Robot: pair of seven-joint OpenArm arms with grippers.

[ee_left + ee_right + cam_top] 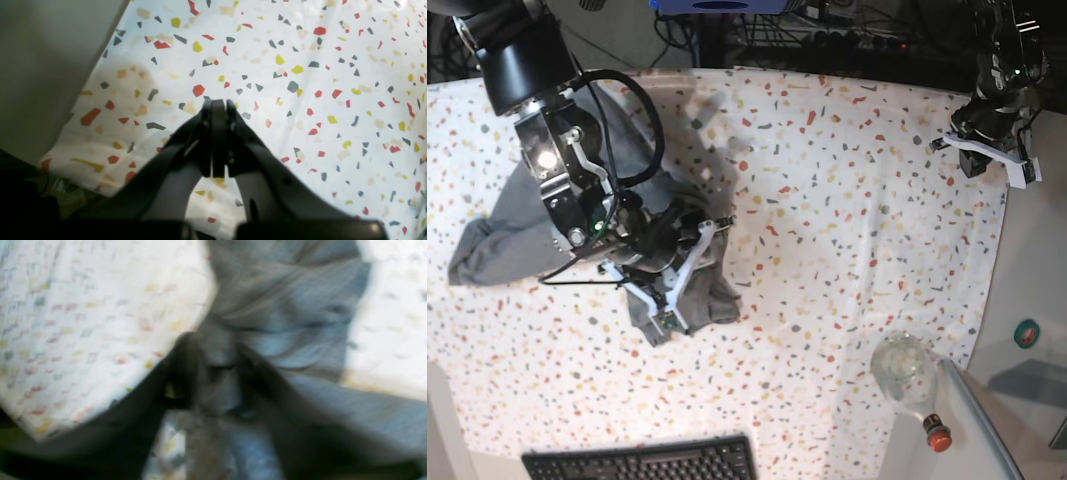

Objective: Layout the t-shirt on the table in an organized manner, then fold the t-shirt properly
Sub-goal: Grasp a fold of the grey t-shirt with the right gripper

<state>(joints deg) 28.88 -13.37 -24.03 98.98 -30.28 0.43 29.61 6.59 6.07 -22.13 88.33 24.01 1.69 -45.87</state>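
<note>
Keyboard edge (639, 462) sits closest to me, black, low in the base view. Going left to right: right gripper (670, 272) is buried in the crumpled heather-grey cotton t-shirt (522, 235), jaws parted, cloth bunched between them, but too blurry to tell if it's actually gripping. Risk: it drags a wad across the speckled terrazzo table cloth (847, 220). Left gripper (218, 105) is fully closed on nothing, well away.

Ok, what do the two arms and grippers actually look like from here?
Both arms are black with white trim. The right gripper has white V-shaped finger struts, a black cable looping above, and a lit spot on its link. The left gripper has black fingers on grey-white struts; its arm carries white plates.
</note>
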